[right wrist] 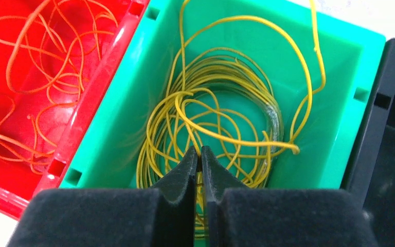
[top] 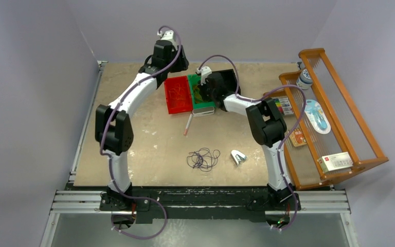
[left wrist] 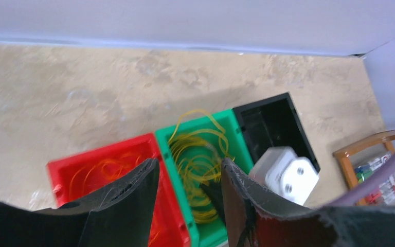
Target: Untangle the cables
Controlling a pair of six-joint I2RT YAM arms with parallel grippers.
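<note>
A thin yellow cable (right wrist: 211,110) is seen coiled in loose, overlapping loops inside a green rectangular plastic bin (right wrist: 118,118), directly below and ahead of the right jaws. One of its loops is arched up towards the far rim. The right jaws are pressed together, with their tips lowered at the near edge of the coil; whether a strand is pinched cannot be told. To the left of those jaws, a red plastic bin (right wrist: 90,98) touching the green one holds a thin red-orange cable (right wrist: 46,67) in scattered loops. To their right, a black plastic bin (right wrist: 385,128) adjoins the green one.

The right arm (top: 259,116) is bent low over the bins. The left arm (top: 133,92) is raised beyond the red bin with its jaws held spread, and the green bin is framed in the gap.

A dark purple cable (top: 203,158) lies in a loose tangle on the tan bench (top: 144,149), well apart from both pairs of jaws.
</note>
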